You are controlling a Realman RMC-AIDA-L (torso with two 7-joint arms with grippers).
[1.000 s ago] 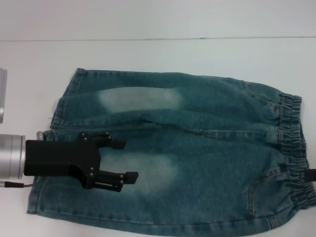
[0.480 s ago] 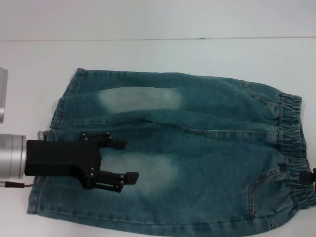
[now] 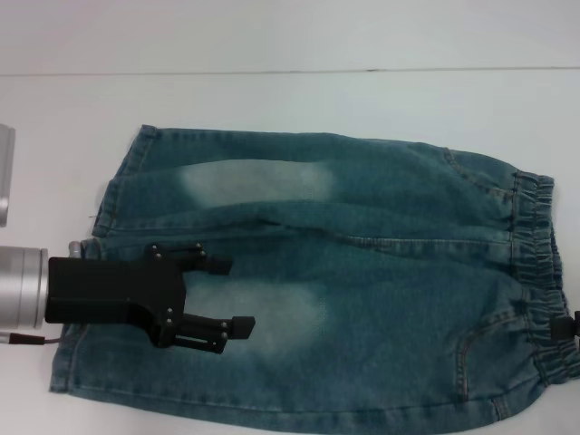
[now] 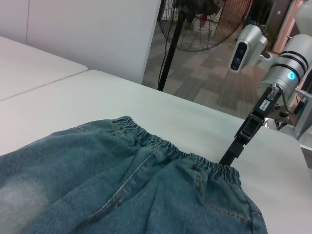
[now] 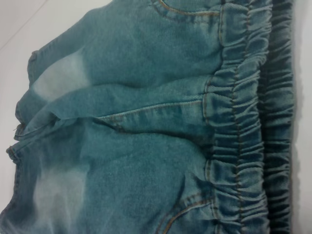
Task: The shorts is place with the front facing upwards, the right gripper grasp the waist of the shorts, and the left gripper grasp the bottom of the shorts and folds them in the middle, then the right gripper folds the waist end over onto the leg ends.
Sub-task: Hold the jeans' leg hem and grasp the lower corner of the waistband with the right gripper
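**Left claw over the hems, right claw at the waistband**

Starting at the left: the left gripper [image 3: 222, 294] hovers over the near leg of the shorts [image 3: 362, 272], fingers spread apart and holding nothing, tips pointing toward the waist. The bottom of the shorts [image 3: 104, 213] lies just behind it, back toward its wrist, so a hem grasp looks to call for a pull-back. The garment lies flat on the white table [image 3: 272, 100], long axis running left to right. Far right, the waist of the shorts [image 3: 539, 263] sits gathered, with the right gripper [image 3: 571, 328] only peeking in beside it. Whether it's open or closed, I can't tell. Each arm has its own end nearest.
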